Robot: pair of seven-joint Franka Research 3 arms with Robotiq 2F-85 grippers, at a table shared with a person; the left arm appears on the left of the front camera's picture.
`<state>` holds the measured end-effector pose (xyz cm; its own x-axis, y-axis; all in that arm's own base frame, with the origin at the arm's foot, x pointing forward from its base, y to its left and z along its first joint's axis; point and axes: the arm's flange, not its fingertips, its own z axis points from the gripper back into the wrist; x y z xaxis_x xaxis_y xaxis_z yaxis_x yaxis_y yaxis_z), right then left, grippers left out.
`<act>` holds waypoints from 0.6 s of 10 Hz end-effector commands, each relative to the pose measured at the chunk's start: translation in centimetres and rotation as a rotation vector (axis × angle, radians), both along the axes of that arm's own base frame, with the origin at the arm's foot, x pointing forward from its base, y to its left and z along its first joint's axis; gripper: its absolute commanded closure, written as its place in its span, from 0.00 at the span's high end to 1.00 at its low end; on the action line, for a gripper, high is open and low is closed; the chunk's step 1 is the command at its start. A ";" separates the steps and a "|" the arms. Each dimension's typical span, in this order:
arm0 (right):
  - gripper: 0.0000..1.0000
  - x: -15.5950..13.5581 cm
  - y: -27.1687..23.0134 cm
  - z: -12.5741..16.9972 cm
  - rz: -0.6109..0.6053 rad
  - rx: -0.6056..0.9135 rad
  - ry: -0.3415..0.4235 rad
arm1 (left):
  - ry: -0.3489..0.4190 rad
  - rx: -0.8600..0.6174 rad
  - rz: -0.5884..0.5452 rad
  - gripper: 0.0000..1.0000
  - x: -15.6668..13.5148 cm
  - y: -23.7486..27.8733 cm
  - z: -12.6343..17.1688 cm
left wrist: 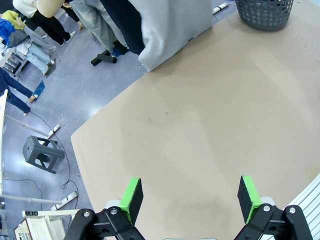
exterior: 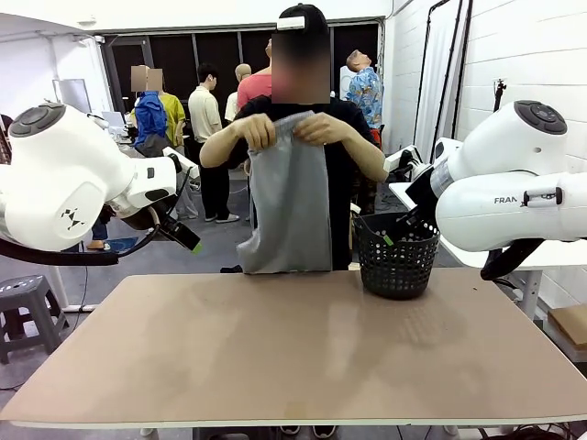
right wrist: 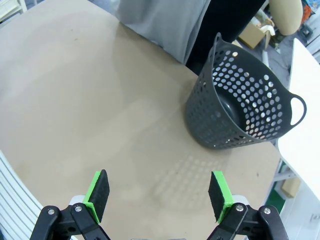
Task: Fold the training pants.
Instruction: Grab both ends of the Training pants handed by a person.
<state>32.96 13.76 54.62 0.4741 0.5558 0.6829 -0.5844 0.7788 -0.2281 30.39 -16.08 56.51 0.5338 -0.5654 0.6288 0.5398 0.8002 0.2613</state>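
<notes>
A person at the far side holds the light grey training pants (exterior: 292, 202) up by the waistband with both hands (exterior: 289, 130); the legs hang down to the table's far edge. The same pants hang at the top of the left wrist view (left wrist: 170, 27) and of the right wrist view (right wrist: 162, 22). My left gripper (left wrist: 190, 197) is open above the bare tabletop, nothing between its green pads. My right gripper (right wrist: 159, 195) is open too, over the table beside the basket. Both arms stay raised at the table's sides, well apart from the pants.
A black perforated basket (exterior: 395, 257) stands at the table's far right, empty inside (right wrist: 240, 107). The brown tabletop (exterior: 293, 348) is bare. A grey stool (exterior: 23, 307) stands on the floor at left. Other people stand in the background.
</notes>
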 end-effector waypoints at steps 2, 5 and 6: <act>1.00 0.0 0.0 0.0 0.001 -0.001 0.000 | -0.004 0.003 -0.002 1.00 0.0 0.0 0.1; 1.00 0.0 0.0 0.0 0.001 -0.001 0.000 | -0.004 0.003 -0.002 1.00 0.0 0.0 0.1; 1.00 0.0 0.0 0.0 0.001 -0.001 0.000 | -0.004 0.003 -0.002 1.00 0.0 0.0 0.1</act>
